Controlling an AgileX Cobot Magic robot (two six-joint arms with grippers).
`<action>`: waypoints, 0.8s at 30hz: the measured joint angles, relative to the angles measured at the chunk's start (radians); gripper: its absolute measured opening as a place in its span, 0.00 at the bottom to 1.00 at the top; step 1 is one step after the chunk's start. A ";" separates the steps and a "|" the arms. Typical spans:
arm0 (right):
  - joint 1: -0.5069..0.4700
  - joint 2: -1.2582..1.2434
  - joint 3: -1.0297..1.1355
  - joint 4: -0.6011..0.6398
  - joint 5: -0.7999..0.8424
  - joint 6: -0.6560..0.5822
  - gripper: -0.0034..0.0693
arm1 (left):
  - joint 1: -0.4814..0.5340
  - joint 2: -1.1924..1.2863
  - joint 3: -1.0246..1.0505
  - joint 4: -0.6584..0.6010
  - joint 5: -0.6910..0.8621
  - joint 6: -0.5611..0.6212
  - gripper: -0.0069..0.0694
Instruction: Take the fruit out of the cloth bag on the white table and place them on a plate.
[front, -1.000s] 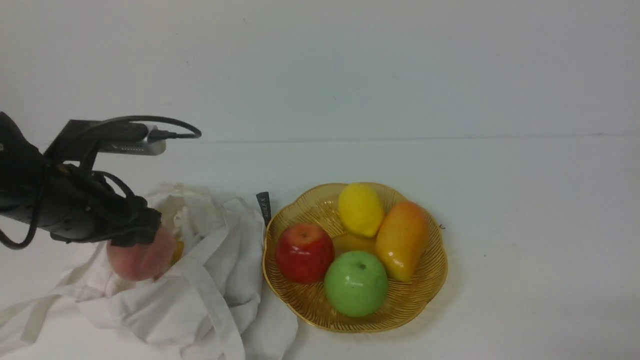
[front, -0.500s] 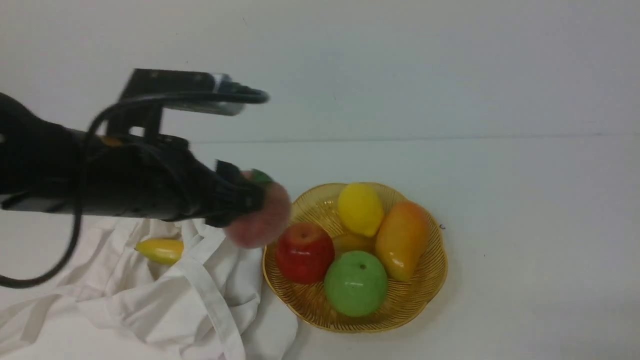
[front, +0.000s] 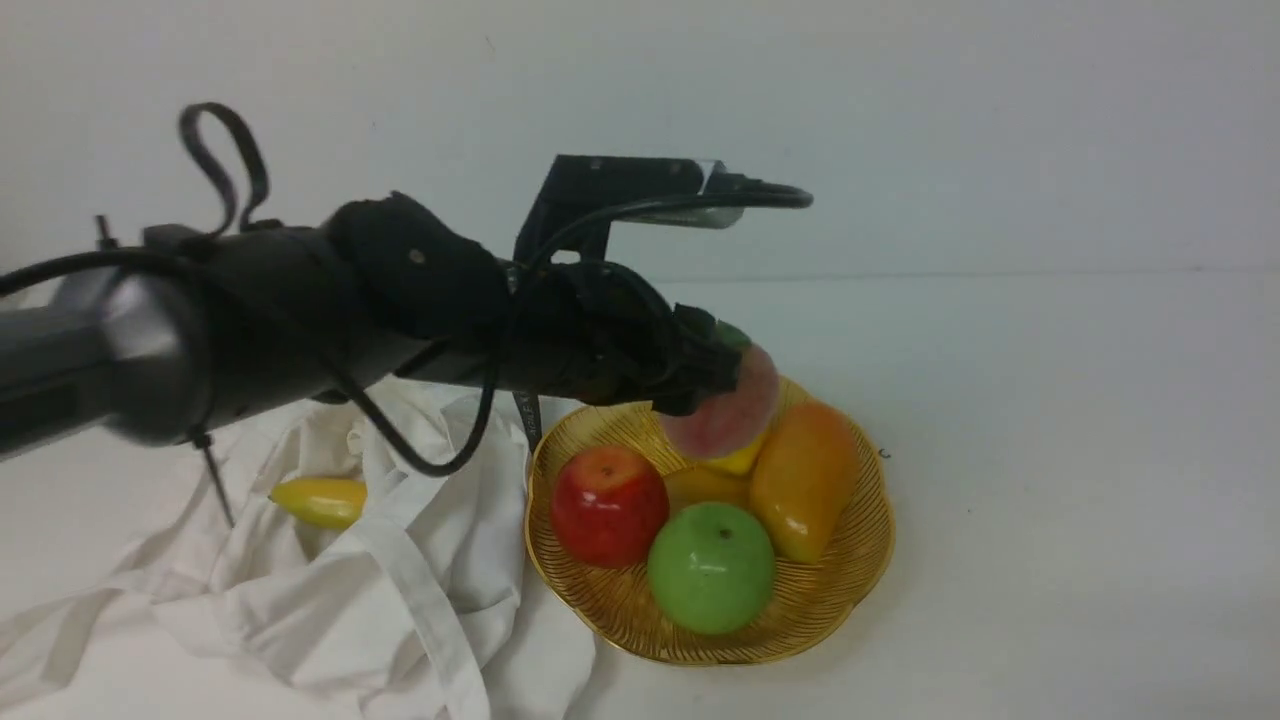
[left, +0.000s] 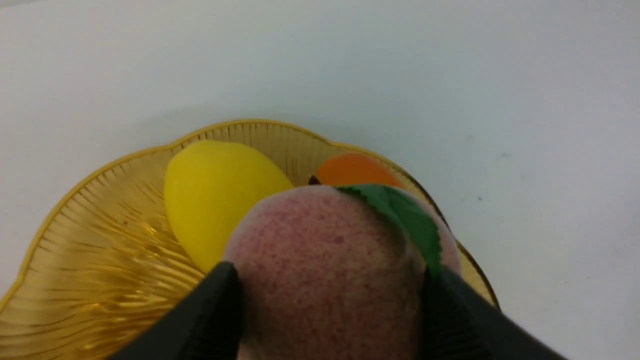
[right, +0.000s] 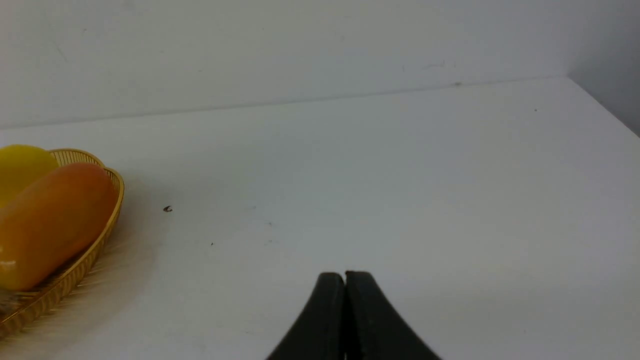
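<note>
Peach (front: 738, 408) clamped between left gripper (left: 330, 280) fingers, hanging above plate (front: 860, 590), over lemon (left: 210, 195). Recommended: shift toward bare ribs beside lemon, lower close, then release (round, likely rolls). Right gripper (right: 345, 280) pinched together, empty. Yellow tapered fruit (front: 320, 500) lies among cloth bag (front: 300, 610) folds.
</note>
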 joint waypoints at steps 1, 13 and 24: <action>0.000 0.000 0.000 0.000 0.000 0.000 0.03 | 0.000 0.020 -0.007 0.000 -0.003 0.000 0.62; 0.000 0.000 0.000 0.000 0.000 0.000 0.03 | 0.000 0.076 -0.016 0.006 -0.048 0.005 0.86; 0.000 0.000 0.000 0.000 0.000 0.000 0.03 | 0.026 -0.064 -0.016 0.227 0.041 -0.034 0.86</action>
